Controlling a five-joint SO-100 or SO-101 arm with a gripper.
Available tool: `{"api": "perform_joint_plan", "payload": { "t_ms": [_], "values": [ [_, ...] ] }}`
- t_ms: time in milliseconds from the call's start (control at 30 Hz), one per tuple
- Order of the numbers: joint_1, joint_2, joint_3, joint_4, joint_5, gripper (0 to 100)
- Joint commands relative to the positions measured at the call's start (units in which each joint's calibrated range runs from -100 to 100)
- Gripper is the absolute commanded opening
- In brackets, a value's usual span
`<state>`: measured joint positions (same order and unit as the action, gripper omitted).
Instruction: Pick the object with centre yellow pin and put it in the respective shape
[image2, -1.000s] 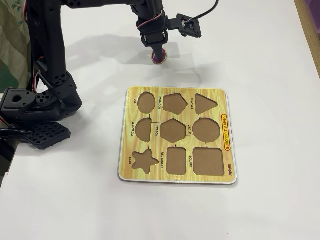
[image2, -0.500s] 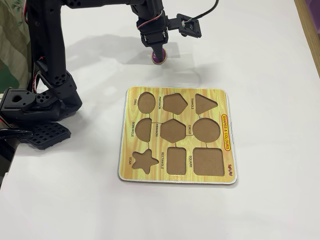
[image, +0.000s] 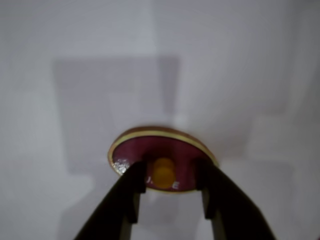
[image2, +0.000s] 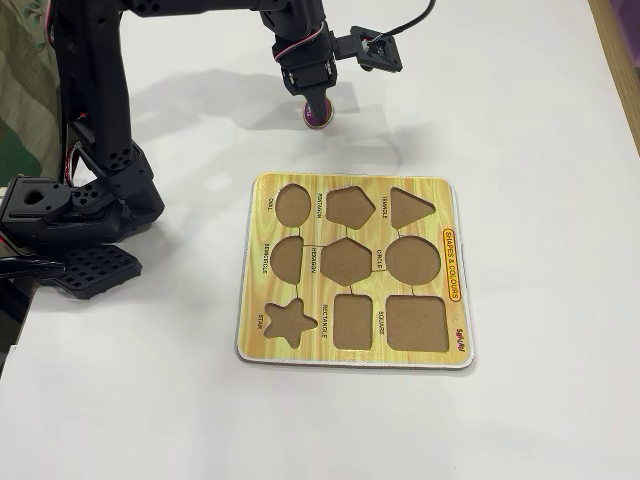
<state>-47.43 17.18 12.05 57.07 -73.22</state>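
Grip unchanged: we see no shift across last second. Black two-finger gripper (image: 169, 175) clenched on yellow knob of small purple oval piece (image: 150, 147), on white table (image2: 520, 120) beyond yellow wood-grain board (image2: 455, 300). OVAL recess (image2: 292, 205) empty; lift not begun, we judge.

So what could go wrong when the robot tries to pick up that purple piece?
The fingers sit on either side of the small yellow knob, so the purple oval piece might slip or swing if lifted. Also, the OVAL hole is only a little bigger than the piece, and the SEMICIRCLE hole is right next to it, so the piece could land crooked or in the wrong spot.
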Motion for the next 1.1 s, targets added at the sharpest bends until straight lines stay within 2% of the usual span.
{"api": "perform_joint_plan", "payload": {
  "t_ms": [0, 233, 833, 1067],
  "values": [
    [0.9, -0.2, 0.1, 0.6, 0.3, 11],
    [0.9, -0.2, 0.2, 0.7, 0.3, 6],
    [0.9, -0.8, 0.3, 0.8, 0.3, 6],
    [4.2, -3.3, 0.3, 0.8, 0.3, 6]
  ]
}}
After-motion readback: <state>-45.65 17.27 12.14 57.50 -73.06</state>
